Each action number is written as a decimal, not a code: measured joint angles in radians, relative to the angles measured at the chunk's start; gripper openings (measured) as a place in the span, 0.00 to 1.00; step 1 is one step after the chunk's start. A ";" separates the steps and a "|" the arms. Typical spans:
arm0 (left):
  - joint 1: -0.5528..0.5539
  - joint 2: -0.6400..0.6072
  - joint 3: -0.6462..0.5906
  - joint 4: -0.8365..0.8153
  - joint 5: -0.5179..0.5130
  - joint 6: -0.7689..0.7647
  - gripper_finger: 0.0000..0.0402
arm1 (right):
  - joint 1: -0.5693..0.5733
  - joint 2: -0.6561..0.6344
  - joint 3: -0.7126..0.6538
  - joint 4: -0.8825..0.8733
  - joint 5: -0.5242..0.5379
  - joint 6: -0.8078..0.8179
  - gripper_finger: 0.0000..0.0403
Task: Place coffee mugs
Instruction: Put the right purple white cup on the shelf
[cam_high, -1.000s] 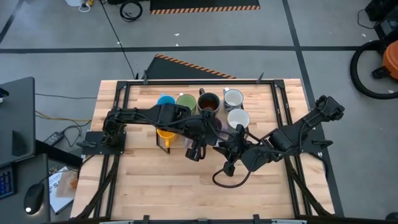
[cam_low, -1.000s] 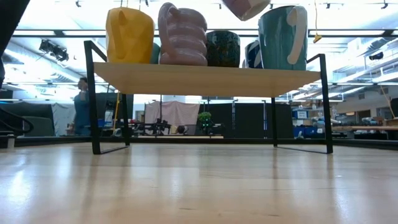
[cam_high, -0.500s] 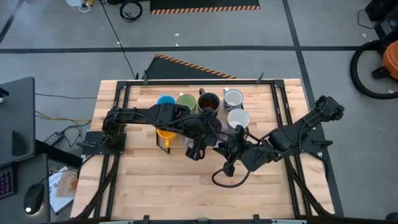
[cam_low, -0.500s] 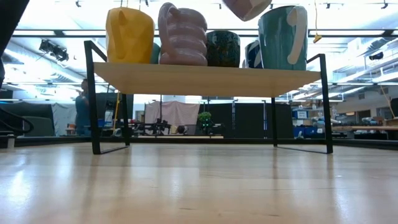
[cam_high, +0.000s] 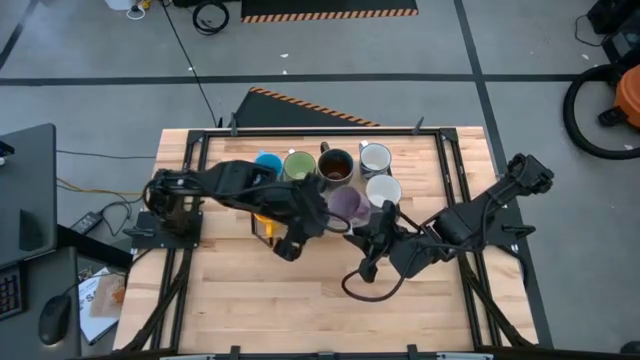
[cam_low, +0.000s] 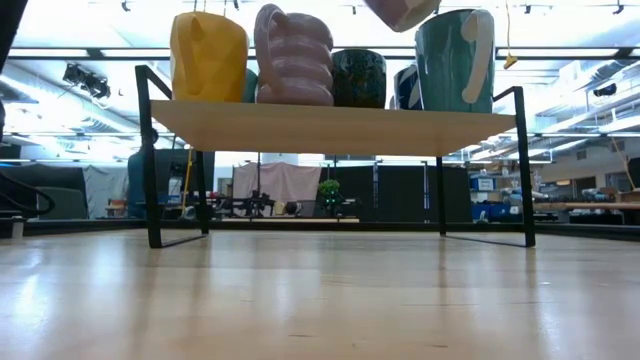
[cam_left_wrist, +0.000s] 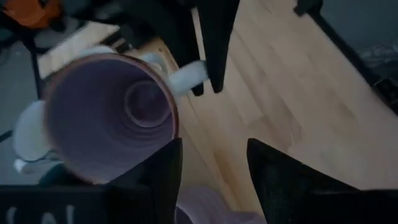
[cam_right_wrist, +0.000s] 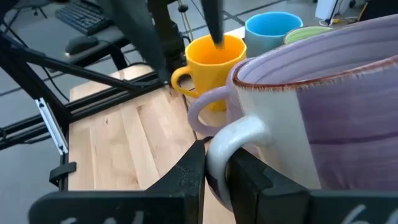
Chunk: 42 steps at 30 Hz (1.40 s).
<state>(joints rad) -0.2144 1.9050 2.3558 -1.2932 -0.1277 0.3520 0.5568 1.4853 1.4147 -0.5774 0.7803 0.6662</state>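
On a raised wooden shelf (cam_low: 330, 126) with a dark metal frame, standing on the wooden surface (cam_high: 320, 300), the coffee mugs are gathered in two rows. From above, the far row reads blue mug (cam_high: 266, 162), green mug (cam_high: 299, 165), dark brown mug (cam_high: 336, 165) and a white mug (cam_high: 375, 158); nearer sit the orange mug (cam_high: 265, 214), a purple mug (cam_high: 347, 206) and a second white mug (cam_high: 383, 191). The right gripper (cam_right_wrist: 214, 163) is beside that purple mug, its jaws clamped on the pale handle of another purple mug (cam_right_wrist: 323, 106), which fills its wrist view with the orange and blue mugs beyond it. The left gripper (cam_high: 290, 243) hangs over the surface just in front of the shelf, near the orange mug, its jaws apart with nothing between them; its wrist view looks down into the purple mug. At table height the mugs stand upright along the shelf, one tilted above the rest at the top edge.
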 joint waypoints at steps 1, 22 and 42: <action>-0.003 -0.008 0.002 0.005 -0.005 -0.008 0.47 | 0.006 0.000 0.000 0.000 0.009 0.008 0.13; -0.017 -0.114 0.000 0.039 -0.034 -0.079 0.47 | 0.011 -0.039 -0.347 0.617 0.046 -0.100 0.13; -0.036 -0.113 0.000 0.022 -0.036 -0.079 0.47 | 0.023 -0.042 -0.615 1.165 0.113 -0.225 0.13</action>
<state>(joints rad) -0.2504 1.7916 2.3562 -1.2716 -0.1635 0.2733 0.5797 1.4433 0.7995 0.5876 0.8932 0.4416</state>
